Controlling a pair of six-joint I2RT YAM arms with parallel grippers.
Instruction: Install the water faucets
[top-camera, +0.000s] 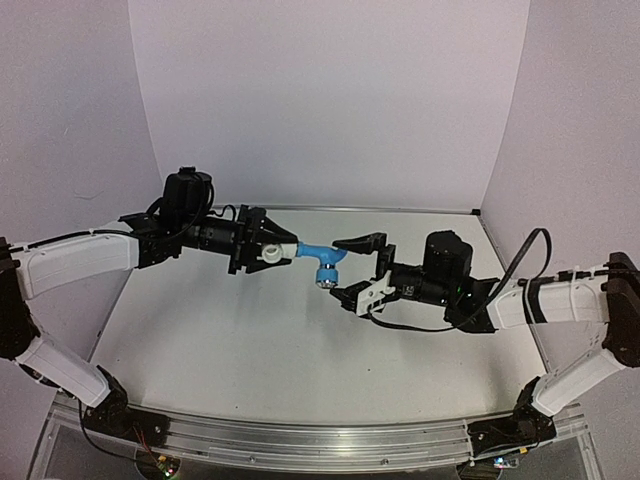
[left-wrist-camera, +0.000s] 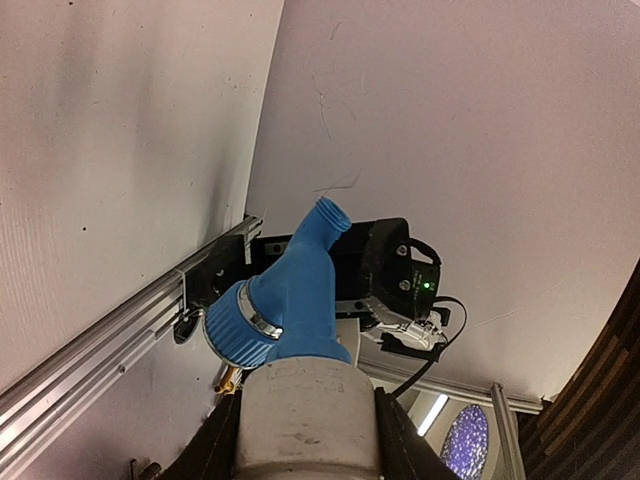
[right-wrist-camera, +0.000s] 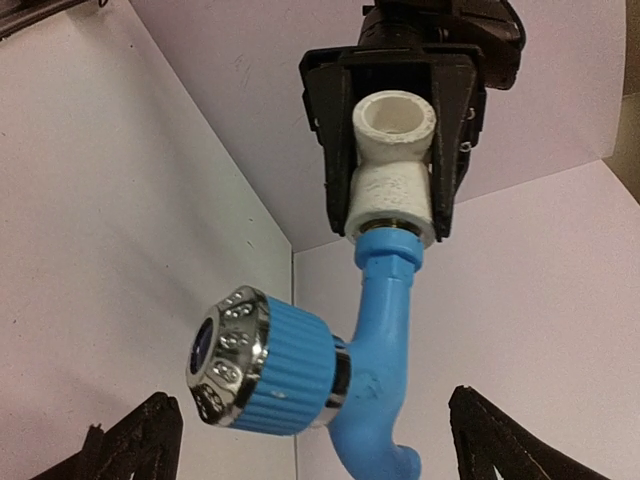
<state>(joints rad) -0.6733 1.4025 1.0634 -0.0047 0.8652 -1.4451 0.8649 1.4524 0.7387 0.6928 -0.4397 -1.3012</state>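
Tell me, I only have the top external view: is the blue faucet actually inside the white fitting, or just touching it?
Observer: Inside. In the right wrist view the stem of the faucet enters the white fitting, with a thin brass-coloured ring showing at the joint.
Operator: Is the fitting's other port free?
Observer: Yes, its side opening faces that camera and looks empty.
Operator: Is the right end effector touching the faucet?
Observer: No. The right end effector is open, and its fingers stand clear on both sides.
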